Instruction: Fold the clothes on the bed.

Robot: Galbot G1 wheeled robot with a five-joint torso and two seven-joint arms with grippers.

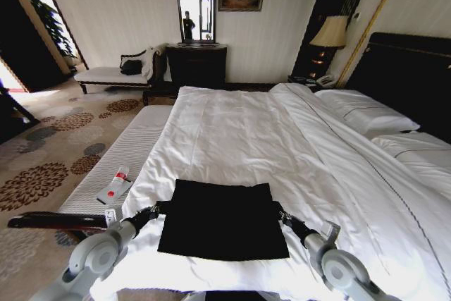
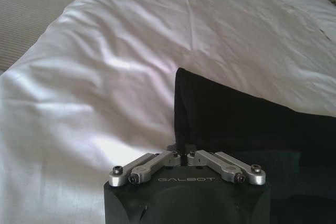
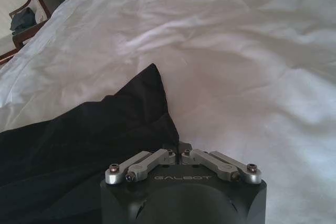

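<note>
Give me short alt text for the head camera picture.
A black T-shirt, folded into a rectangle, lies at the foot of a white bed, with the left gripper and right gripper shut on its two side edges.

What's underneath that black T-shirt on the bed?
The black T-shirt lies flat on the bed's white duvet. The left pincer and right pincer pinch its side edges. Whatever is beneath the fabric is covered, as is any print.

Matt black cloth T-shirt [image 1: 222,220], smooth white duvet [image 1: 239,139]
</note>
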